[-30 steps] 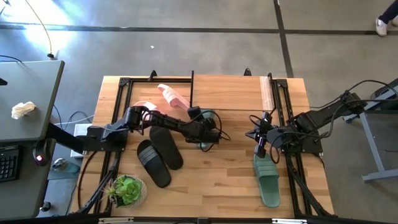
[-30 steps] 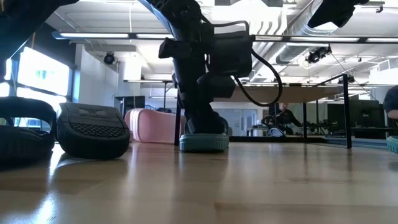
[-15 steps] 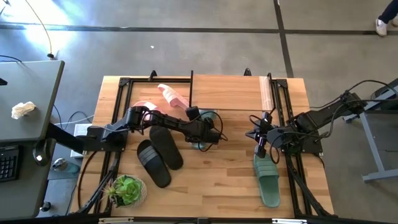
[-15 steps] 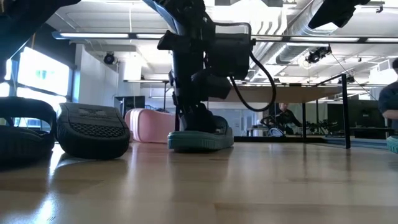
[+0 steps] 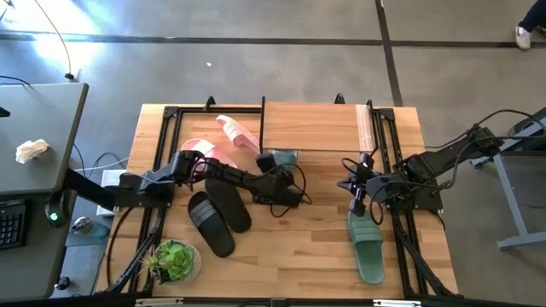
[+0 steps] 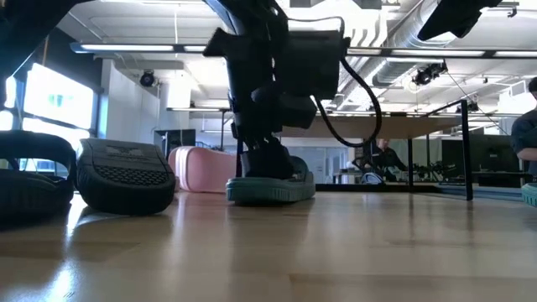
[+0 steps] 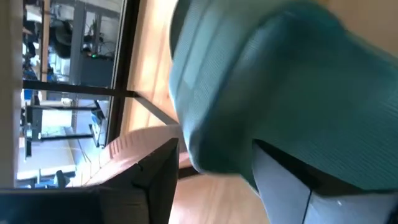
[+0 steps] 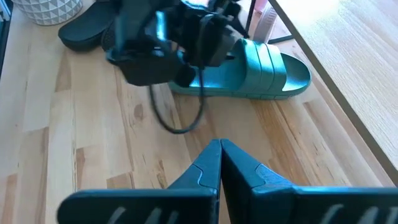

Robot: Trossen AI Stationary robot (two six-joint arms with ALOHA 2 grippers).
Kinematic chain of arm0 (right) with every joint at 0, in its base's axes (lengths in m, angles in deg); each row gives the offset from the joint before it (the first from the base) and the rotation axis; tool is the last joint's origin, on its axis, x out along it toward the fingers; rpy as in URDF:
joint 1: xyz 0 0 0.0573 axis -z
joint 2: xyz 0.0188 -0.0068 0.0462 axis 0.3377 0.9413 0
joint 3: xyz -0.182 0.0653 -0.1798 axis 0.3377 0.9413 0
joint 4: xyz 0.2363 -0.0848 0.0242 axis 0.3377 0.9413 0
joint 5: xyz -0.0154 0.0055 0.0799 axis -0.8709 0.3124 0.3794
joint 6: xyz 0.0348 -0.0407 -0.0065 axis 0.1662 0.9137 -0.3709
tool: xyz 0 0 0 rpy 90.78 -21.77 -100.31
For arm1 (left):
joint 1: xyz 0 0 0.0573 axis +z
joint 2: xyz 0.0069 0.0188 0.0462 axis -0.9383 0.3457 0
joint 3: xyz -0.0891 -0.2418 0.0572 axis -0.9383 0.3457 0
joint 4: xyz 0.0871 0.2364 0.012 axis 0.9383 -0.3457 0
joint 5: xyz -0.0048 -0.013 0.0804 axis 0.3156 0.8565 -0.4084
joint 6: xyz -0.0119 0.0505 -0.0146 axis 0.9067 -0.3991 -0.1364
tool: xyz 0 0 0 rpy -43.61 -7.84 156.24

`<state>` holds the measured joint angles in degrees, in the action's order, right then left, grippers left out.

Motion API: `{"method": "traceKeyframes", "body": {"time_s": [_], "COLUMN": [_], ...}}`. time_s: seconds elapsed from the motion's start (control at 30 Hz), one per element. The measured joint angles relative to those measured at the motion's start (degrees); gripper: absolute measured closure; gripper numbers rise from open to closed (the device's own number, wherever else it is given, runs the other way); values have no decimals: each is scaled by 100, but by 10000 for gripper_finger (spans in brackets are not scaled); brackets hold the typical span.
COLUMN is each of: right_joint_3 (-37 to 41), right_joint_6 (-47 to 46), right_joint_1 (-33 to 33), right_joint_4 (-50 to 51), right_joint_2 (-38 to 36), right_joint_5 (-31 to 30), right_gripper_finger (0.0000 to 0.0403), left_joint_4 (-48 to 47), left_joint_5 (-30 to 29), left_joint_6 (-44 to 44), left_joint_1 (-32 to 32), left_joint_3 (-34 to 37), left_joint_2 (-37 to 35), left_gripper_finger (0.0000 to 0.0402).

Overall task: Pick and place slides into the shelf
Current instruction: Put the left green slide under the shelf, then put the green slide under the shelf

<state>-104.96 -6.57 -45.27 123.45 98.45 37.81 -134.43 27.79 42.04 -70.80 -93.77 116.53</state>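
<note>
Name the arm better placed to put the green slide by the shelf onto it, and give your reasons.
Left. The left gripper is right at that green slide, which lies flat on the table against the shelf. The right gripper, fingers shut, waits farther off, above the other green slide.

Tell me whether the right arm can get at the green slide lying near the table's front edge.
Probably yes. The right gripper, fingers shut, hovers just beyond the toe end of that green slide, with bare tabletop around it. The left gripper is busy at the other green slide.
</note>
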Motion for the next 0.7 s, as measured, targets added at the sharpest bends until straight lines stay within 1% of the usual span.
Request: {"method": "traceKeyframes", "body": {"time_s": [0.07,0.17,0.33,0.47,0.53,0.6,0.7], "right_joint_3": [0,0,2,4,4,4,2], "right_joint_6": [0,-1,-10,-323,-496,-851,-1491], "right_joint_1": [0,0,0,0,-10,-77,-331], "right_joint_4": [-1,-1,-17,-126,-191,-251,-251], "right_joint_2": [0,-2,0,0,0,0,0], "right_joint_5": [34,247,512,884,1164,1434,1657], "right_gripper_finger": [403,403,403,403,403,403,403], "left_joint_4": [-40,-189,-304,-551,-805,-848,-830], "left_joint_5": [-75,-208,-492,-419,-197,129,861], "left_joint_6": [2,1,-22,-64,-106,-286,-704], "left_joint_1": [-144,-396,-764,-966,-1046,-1117,-1214], "left_joint_3": [-9,-5,-7,-11,2,51,161], "left_joint_2": [-69,-277,-793,-1246,-1439,-1621,-1844], "left_gripper_finger": [211,211,211,211,211,211,211]}}
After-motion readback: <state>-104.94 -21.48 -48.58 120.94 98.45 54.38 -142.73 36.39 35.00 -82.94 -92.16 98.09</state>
